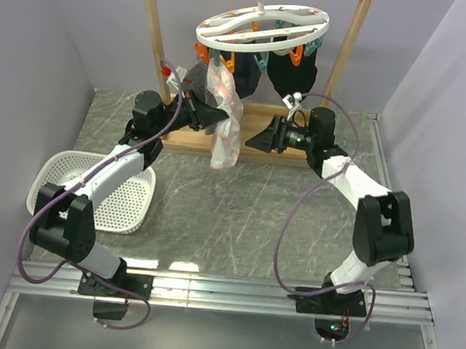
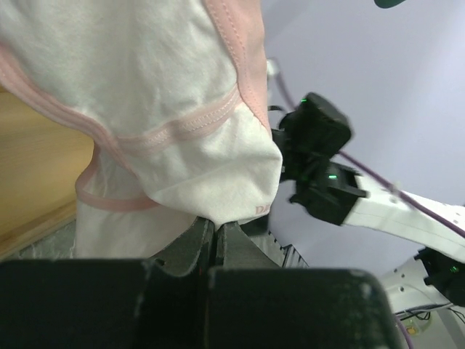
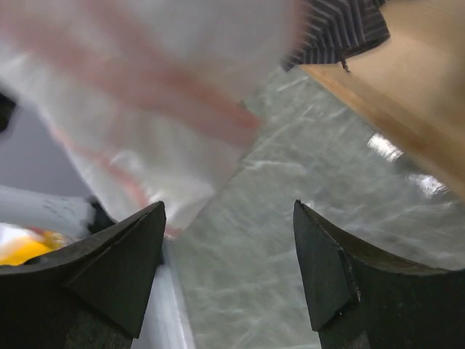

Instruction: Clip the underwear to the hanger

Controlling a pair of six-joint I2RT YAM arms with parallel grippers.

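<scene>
Left hand is clenched on a low fold of the underwear; only its wrist view shows the fabric tapering into the closed fingers. Right hand is released, fingers wide apart over the tabletop, with the fabric just a blur ahead of it. Top view adds what the wrists miss: the underwear hangs below the left side of the hanger on the wooden rack, between the two hands, with dark garments alongside.
</scene>
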